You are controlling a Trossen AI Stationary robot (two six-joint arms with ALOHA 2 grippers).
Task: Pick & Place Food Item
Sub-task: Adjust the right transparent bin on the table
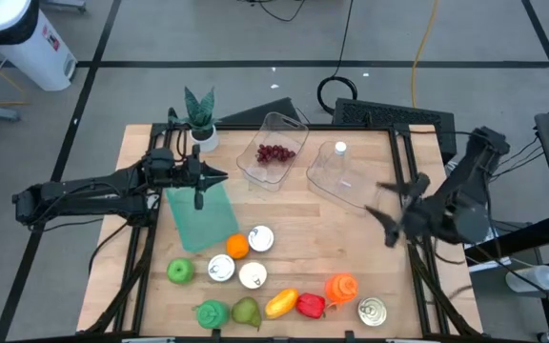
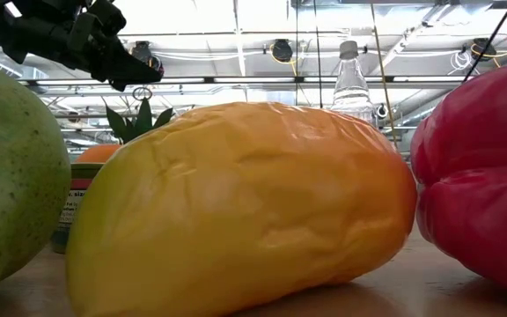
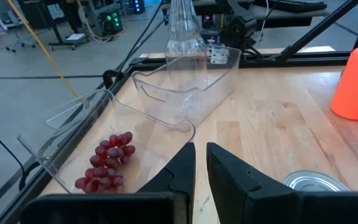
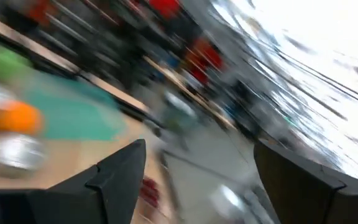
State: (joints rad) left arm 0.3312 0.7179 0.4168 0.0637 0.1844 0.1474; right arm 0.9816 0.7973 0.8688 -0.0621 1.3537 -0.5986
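Food items lie along the table's near edge: a yellow mango (image 1: 281, 303) (image 2: 236, 211), a red pepper (image 1: 311, 305), a green pear (image 1: 246, 311), a green apple (image 1: 180, 272) and an orange (image 1: 237, 246). Red grapes (image 1: 274, 152) (image 3: 104, 163) lie in a clear bin (image 1: 294, 129) at the far middle. My left gripper (image 1: 219, 175) (image 3: 201, 168) hovers shut above the green mat (image 1: 201, 224), pointing at the bins and holding nothing. My right gripper (image 1: 387, 211) (image 4: 197, 174) is open and blurred, in the air at the table's right side, with nothing between its fingers.
A second clear bin (image 1: 375, 191) holds a clear bottle (image 1: 340, 152). Three cans (image 1: 253, 275) stand by the orange, and another can (image 1: 373, 311) and an orange bottle (image 1: 342, 288) at the near right. A potted plant (image 1: 199, 119) stands at the far left.
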